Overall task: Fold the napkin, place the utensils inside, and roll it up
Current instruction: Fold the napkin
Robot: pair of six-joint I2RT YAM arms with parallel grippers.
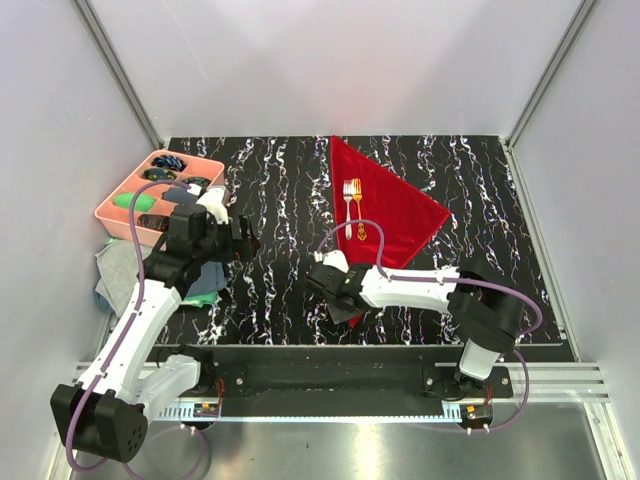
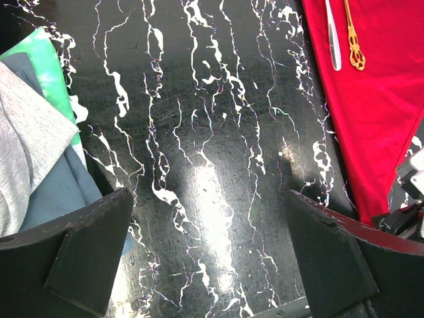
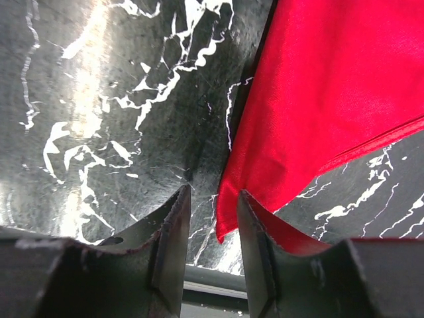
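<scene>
Your napkin (image 1: 385, 215) is lying as a flat red triangle on the table (image 1: 480, 190), with the fork (image 1: 348, 205) and gold utensil (image 1: 357, 212) resting side by side on it. Your right gripper (image 3: 213, 248) is sitting at the napkin's near corner, fingers narrowly parted, cloth edge between them. Your left gripper (image 2: 209, 252) is hovering spread wide over bare table beside the cloth pile (image 2: 33, 152)

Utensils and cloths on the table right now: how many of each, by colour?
Red napkin: 1
Silver fork: 1
Gold utensil: 1
Piled cloths: 3 colours visible (grey, blue, green)
Total: 6, assuming one cloth per colour
</scene>
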